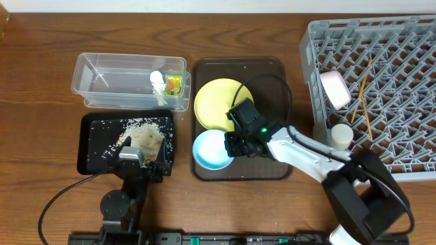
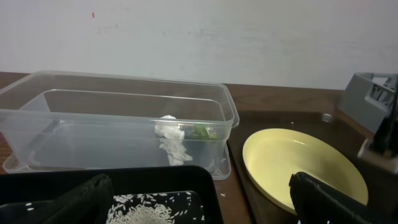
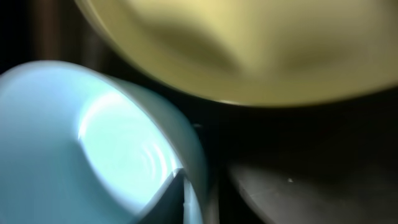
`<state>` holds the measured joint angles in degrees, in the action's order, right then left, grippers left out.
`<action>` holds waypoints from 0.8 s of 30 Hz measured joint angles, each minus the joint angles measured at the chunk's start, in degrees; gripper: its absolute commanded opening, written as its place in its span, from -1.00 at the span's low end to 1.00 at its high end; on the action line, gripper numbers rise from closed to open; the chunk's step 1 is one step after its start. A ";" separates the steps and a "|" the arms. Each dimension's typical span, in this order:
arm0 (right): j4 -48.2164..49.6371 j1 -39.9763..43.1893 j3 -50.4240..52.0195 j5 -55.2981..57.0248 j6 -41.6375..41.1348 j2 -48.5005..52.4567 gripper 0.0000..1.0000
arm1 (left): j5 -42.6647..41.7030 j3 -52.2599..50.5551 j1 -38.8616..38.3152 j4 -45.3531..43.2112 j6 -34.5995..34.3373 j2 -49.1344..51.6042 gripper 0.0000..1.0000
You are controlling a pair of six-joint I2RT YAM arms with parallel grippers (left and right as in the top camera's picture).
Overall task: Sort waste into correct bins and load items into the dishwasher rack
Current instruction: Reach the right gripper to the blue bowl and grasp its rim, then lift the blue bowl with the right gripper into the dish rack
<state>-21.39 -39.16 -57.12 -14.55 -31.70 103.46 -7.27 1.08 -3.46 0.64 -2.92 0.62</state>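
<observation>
Waste (image 1: 139,126) looks sorted, and the dishwasher rack (image 1: 308,54) already carries other items. The yellow plate (image 1: 212,102) and light blue bowl (image 1: 208,153) wait mid-bench. The right gripper (image 1: 233,144) pinches the bowl's rim, while the left gripper (image 1: 144,151) gapes empty.

We saw a robot test lab: wooden worktop (image 1: 41,102), plain white wall (image 2: 186,31), mounted robot arms (image 1: 306,153), a staged dishwasher rack (image 1: 402,68).

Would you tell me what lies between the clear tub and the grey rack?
In the overhead view, a brown tray sits between clear tub and grey rack, carrying a yellow plate and blue bowl.
</observation>
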 measured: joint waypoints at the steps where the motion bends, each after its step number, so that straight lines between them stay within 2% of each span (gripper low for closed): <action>1: -0.20 0.00 0.09 0.02 -0.37 0.22 -0.97 | 0.00 0.00 0.00 0.00 0.00 0.00 0.86; 7: -3.89 0.04 0.26 3.06 -1.09 -2.19 -0.97 | 0.00 0.00 0.00 0.00 0.00 0.00 0.86; 11: -10.19 0.70 0.42 9.14 1.14 -11.10 -0.98 | 0.00 0.00 0.00 0.02 0.00 0.00 0.86; 18: -24.04 5.25 -0.20 34.03 3.93 -32.17 -0.98 | 0.00 0.00 0.00 0.00 0.00 0.00 0.86; 24: -23.45 16.00 -0.28 59.17 4.59 -43.04 -0.98 | 0.00 0.00 0.00 0.00 0.00 0.00 0.86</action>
<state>-44.84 -23.16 -57.41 44.62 -27.11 60.42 -7.27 1.08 -3.46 0.64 -2.92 0.62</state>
